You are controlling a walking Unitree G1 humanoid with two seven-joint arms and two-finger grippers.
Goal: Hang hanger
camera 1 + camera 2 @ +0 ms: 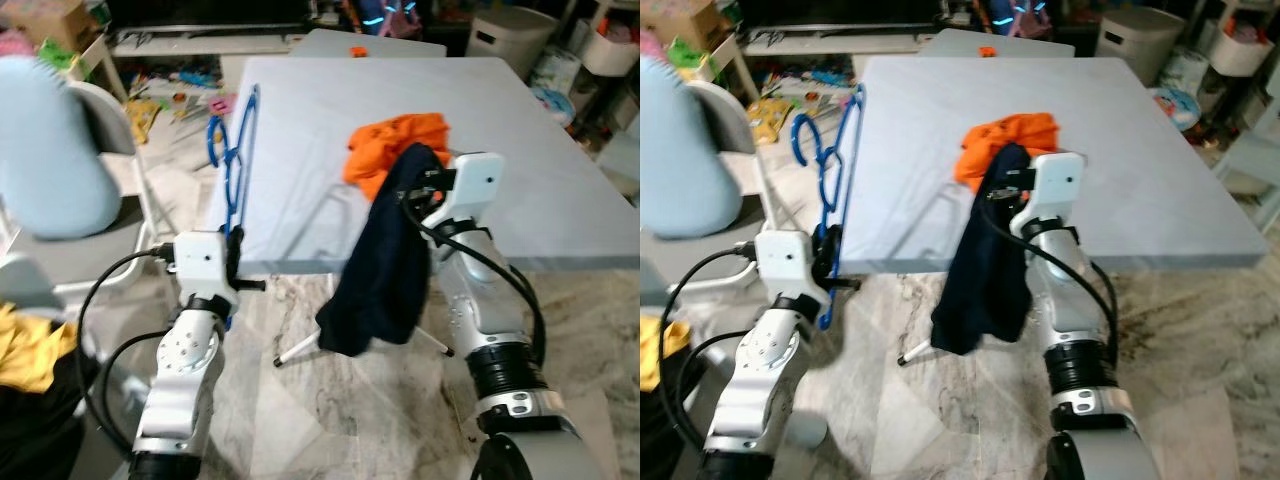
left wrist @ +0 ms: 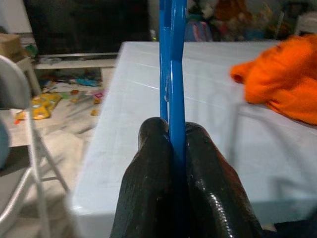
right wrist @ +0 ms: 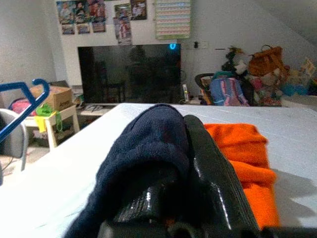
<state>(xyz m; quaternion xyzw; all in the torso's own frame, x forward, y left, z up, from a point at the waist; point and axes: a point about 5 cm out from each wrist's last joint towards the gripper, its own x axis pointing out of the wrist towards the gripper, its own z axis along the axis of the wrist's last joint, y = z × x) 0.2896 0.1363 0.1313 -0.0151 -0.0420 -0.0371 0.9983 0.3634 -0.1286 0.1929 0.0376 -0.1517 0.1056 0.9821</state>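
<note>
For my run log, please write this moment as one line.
left hand: shut on blue hanger | right hand: holds navy garment | orange cloth: on table

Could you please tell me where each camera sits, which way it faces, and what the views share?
Left eye view: on the head, looking forward and down at the pale grey table; both silver arms show.
Right eye view: its stereo twin, same scene.
Left wrist view: along the left gripper, shut on the blue plastic hanger, facing across the table.
Right wrist view: along the right gripper, shut on the dark navy garment, facing a dark television.
Shared: every view shows the crumpled orange cloth.
</note>
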